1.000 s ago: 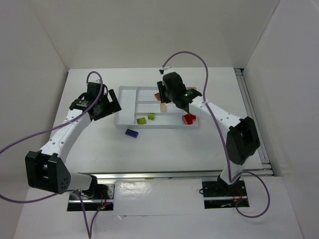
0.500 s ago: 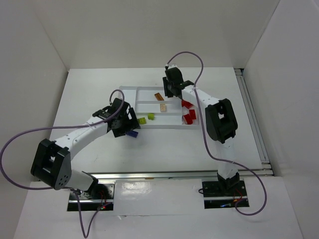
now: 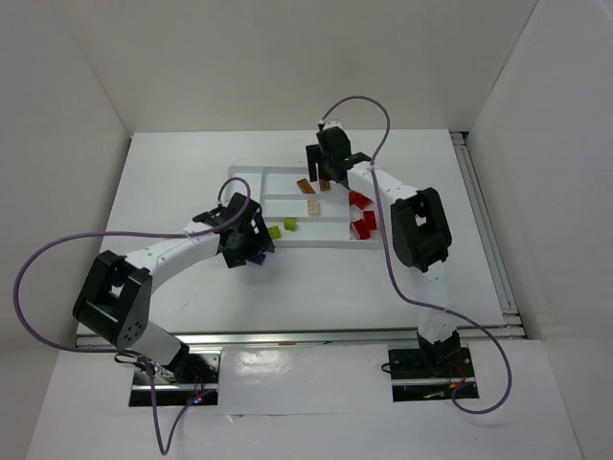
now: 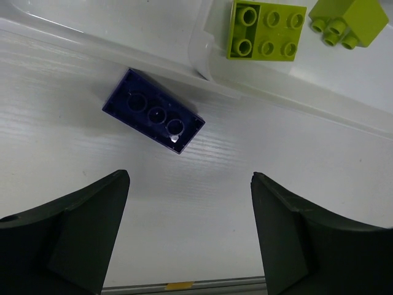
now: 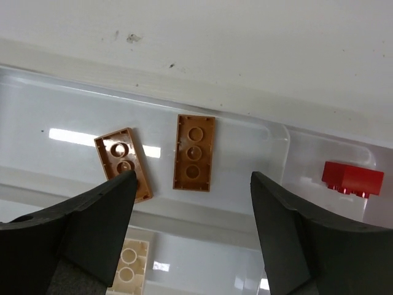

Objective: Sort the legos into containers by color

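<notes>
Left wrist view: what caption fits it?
Open left gripper above a dark purple plastic brick beside the white plastic tray.

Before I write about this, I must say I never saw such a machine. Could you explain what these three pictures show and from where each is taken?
These are two thin robot arms bolted at the near edge of a white table. Each ends in a two-finger gripper. The wide picture looks down from above and behind the arms. The other two come from a small camera on each wrist, so the dark shapes at the bottom are that arm's own fingers. The left gripper is open over a dark blue brick lying on the table just outside the white tray. The right gripper is open above two orange-brown bricks in one tray slot. Yellow-green bricks, a tan brick and red bricks lie in other slots. Nothing is held.
</notes>
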Available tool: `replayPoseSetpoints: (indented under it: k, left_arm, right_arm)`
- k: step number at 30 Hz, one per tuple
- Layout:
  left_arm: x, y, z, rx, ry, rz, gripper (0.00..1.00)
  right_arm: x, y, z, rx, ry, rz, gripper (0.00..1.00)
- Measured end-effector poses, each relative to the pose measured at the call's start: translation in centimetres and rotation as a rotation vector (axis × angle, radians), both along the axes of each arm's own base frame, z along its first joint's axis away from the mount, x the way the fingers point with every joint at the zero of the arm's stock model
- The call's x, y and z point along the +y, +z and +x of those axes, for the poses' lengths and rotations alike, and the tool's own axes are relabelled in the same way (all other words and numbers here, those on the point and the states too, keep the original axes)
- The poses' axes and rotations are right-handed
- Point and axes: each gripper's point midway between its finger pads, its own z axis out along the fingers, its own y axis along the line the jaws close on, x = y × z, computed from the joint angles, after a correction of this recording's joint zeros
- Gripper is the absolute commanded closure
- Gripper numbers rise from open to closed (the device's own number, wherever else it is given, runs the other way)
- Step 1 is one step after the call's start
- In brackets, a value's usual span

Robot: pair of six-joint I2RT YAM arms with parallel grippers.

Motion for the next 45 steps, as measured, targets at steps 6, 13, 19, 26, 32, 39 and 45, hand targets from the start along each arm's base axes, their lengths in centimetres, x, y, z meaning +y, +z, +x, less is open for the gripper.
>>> replayPoseSetpoints:
  k: [6, 13, 19, 26, 32, 39, 45]
  left_arm:
    - [0.3, -1.7, 0.5, 0.023, 0.039, 0.037, 0.13]
    - [0.0, -2.6, 0.8, 0.013, 0.117, 0.065, 0.16]
    - [-0.3, -3.4, 1.3, -0.002, 0.157, 0.092, 0.22]
    - [0.7, -4.2, 1.4, -0.029, 0.22, 0.119, 0.24]
    - [1.1, -4.2, 1.6, -0.041, 0.257, 0.104, 0.27]
    - [3.7, -4.4, -1.4, -0.008, 0.319, 0.116, 0.35]
    - [6.2, -4.7, -4.0, 0.048, 0.346, 0.218, 0.31]
  right_arm:
    - [-1.7, 1.8, -4.2, 0.007, -0.019, 0.016, 0.18]
    - [-3.0, 8.4, -6.9, -0.105, -0.029, 0.096, 0.18]
    - [-3.3, 9.3, -7.6, -0.124, -0.032, 0.111, 0.18]
    - [-3.9, 6.5, -8.7, -0.065, -0.036, 0.083, 0.18]
    - [-3.9, 6.1, -8.9, -0.055, -0.04, 0.084, 0.18]
    - [-4.3, 5.4, -9.2, -0.039, -0.044, 0.077, 0.18]
    - [-4.2, 5.2, -9.3, -0.034, -0.04, 0.078, 0.18]
